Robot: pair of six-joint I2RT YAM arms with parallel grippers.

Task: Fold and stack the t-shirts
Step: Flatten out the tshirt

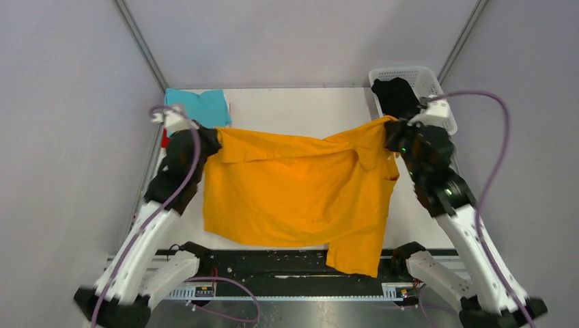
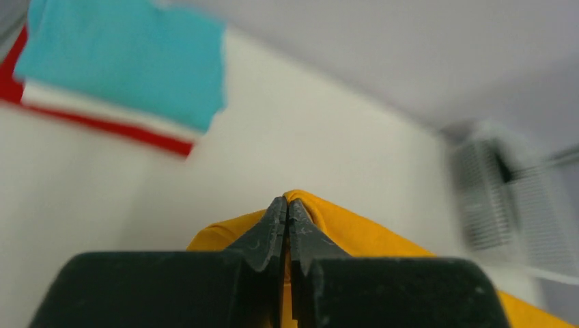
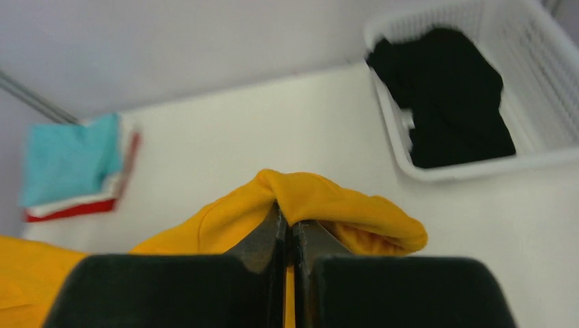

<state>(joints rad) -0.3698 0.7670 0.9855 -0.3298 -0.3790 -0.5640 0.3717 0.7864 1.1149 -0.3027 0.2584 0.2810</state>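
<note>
With a teal t-shirt [image 1: 198,106] stacked at the far-left corner, the mustard-orange t-shirt [image 1: 293,188] is held spread over mid-worktop, its hem end pinched by the left gripper [image 2: 287,203] and its shoulder end by the right gripper [image 3: 287,215]. Spreading is judged under way; a flat, unwrinkled lay-down is called for next.

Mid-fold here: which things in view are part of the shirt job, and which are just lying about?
Job: mustard-orange t-shirt, gripped by left pincer and right pincer; folded teal t-shirt atop white t-shirt and red t-shirt; crumpled black t-shirt.
Lying about: white plastic lattice basket holding the black t-shirt.
</note>
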